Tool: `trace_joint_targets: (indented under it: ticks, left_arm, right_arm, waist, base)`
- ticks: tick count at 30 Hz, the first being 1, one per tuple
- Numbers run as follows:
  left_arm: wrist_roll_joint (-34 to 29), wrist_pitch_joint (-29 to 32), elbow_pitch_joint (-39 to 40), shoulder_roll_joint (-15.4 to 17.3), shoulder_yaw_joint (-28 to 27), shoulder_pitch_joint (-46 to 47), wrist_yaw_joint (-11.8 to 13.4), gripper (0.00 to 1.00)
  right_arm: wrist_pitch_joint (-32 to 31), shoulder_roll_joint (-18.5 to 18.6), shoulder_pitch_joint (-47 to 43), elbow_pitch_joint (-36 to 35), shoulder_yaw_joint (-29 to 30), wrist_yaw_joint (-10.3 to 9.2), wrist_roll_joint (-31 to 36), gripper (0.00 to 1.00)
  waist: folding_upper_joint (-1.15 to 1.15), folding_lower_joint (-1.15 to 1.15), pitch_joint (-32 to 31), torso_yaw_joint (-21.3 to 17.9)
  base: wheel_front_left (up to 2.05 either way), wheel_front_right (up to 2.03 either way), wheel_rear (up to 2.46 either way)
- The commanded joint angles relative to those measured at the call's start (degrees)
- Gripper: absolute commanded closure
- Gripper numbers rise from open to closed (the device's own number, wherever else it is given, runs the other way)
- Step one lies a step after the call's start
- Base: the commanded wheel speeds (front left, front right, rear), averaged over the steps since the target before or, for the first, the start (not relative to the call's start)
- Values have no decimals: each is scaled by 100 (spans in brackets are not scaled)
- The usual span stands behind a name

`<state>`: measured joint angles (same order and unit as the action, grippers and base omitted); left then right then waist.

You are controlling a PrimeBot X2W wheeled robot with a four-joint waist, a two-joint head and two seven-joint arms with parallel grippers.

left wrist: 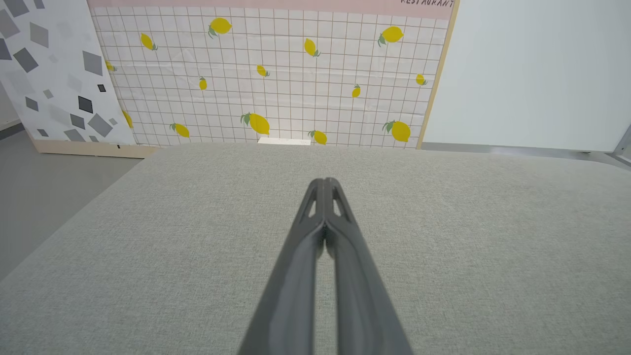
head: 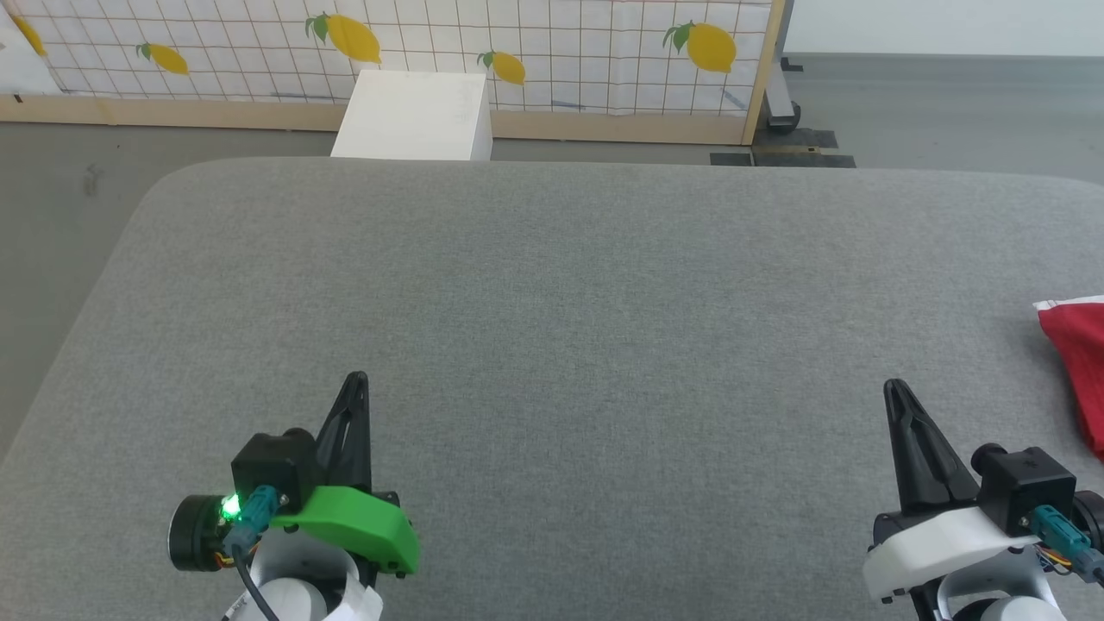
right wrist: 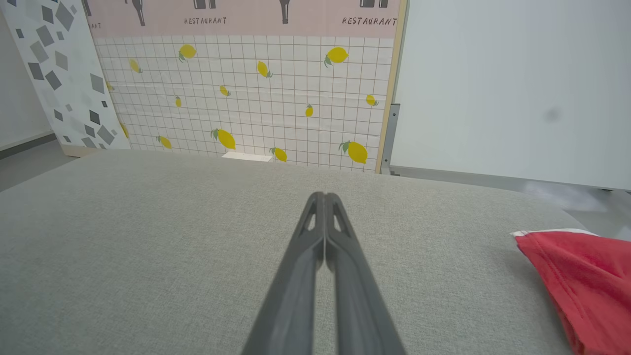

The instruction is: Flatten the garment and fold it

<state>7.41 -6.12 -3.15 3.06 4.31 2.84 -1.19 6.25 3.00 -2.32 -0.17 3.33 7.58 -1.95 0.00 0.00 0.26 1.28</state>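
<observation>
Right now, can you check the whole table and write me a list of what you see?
Surface: grey fabric table, smooth and flat.
Job's things: red garment, partly in view at the table's right side, not flattened yet.
Clutter: nothing seen.
Grippers: left gripper shut, holding nothing; right gripper shut, holding nothing, apart from the garment.
Cables: teal plugs with short leads at both wrists.
Surroundings: lemon-print panel, white box, grey floor beyond the table.

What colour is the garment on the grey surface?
Bright red with white trim, clearest in the right wrist view: the garment.
</observation>
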Motion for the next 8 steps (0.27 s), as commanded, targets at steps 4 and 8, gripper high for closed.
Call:
trace_joint_targets:
  ticks: [4, 8]
  left_arm:
    - [-156, 65, 54, -11, -63, -106, 39, 100]
    - [-206, 112, 76, -12, -94, -121, 46, 100]
  right_arm:
    - [-80, -8, 109, 6, -48, -5, 58, 100]
    - [-126, -8, 119, 7, -72, -6, 70, 100]
  waist:
    - [0, 0, -2, -11]
    - [0, 0, -4, -21]
  base:
    - [0, 0, 0]
    - [0, 0, 0]
